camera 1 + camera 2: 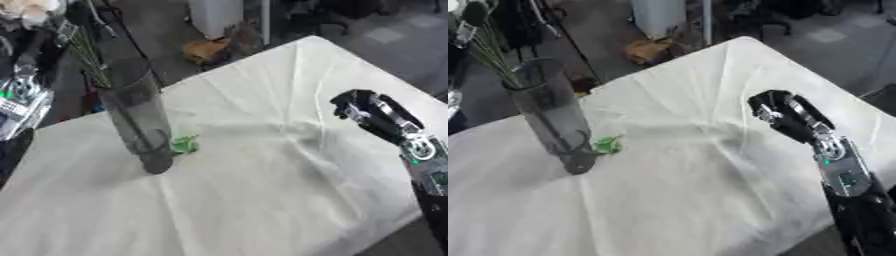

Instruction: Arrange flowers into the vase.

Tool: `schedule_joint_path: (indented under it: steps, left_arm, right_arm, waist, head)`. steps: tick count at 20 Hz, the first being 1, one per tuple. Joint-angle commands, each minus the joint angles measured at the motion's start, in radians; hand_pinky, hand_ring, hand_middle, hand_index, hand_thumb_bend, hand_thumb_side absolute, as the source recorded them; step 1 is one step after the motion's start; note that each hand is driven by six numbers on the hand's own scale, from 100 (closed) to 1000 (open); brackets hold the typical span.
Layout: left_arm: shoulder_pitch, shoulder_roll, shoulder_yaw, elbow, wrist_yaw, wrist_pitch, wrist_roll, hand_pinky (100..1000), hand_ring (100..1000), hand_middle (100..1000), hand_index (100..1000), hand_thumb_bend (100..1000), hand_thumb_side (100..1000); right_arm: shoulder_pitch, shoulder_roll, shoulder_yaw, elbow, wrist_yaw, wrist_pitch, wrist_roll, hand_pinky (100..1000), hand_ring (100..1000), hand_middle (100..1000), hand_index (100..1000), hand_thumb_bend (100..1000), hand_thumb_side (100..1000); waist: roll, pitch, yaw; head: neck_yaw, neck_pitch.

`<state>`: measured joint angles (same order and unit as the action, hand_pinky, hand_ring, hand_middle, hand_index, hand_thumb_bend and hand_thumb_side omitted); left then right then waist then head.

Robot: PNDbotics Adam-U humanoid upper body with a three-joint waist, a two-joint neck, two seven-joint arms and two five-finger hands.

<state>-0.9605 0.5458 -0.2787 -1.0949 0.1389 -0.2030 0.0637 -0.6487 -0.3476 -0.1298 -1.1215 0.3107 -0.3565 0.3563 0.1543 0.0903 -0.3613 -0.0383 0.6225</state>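
Note:
A tall clear glass vase [140, 125] stands upright on the left part of the white tablecloth [262, 190]. Thin green stems [87, 60] rise out of its mouth toward the upper left corner, where pale peach flower heads [26, 10] show. My left hand [39, 37] is up there by the top of the stems and seems curled round them; it is partly cut off by the edge. A small green leaf [185, 144] lies at the foot of the vase. My right hand [776, 115] hovers over the right side of the table, fingers relaxed, holding nothing.
The table's far edge runs diagonally from upper right down to the left, and its right corner lies close to my right arm. On the floor beyond stand a white box [214, 15] and a brown object [206, 50]. Dark equipment is at the far left.

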Motion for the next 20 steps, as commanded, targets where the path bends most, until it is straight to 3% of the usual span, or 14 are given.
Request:
schedule_joint_path:
  steps: [1,15,20]
  left_arm:
    - [-0.012,0.046,0.011,-0.031,-0.02,-0.008,0.004,285,385,198,344,900,890]
    - [0.012,0.055,0.002,-0.046,-0.032,0.004,-0.017,328,406,218,364,913,913]
    - [0.01,0.053,-0.007,-0.034,-0.081,0.013,-0.053,356,421,229,379,917,927]
  right_arm:
    - [-0.02,-0.017,-0.008,-0.012,-0.01,-0.003,-0.001,629,633,526,722,315,786]
    - [-0.023,-0.013,-0.008,-0.009,-0.007,-0.005,-0.002,630,634,527,720,309,788]
    - [-0.024,-0.014,-0.008,-0.007,-0.007,-0.006,-0.001,630,635,527,719,310,789]
  waist:
    - [-0.015,-0.012,0.006]
    - [-0.023,-0.012,0.017]
    - [-0.021,-0.011,0.014]
  head:
    - [-0.003,-0.001]
    - [-0.004,-0.002]
    - [-0.002,-0.002]
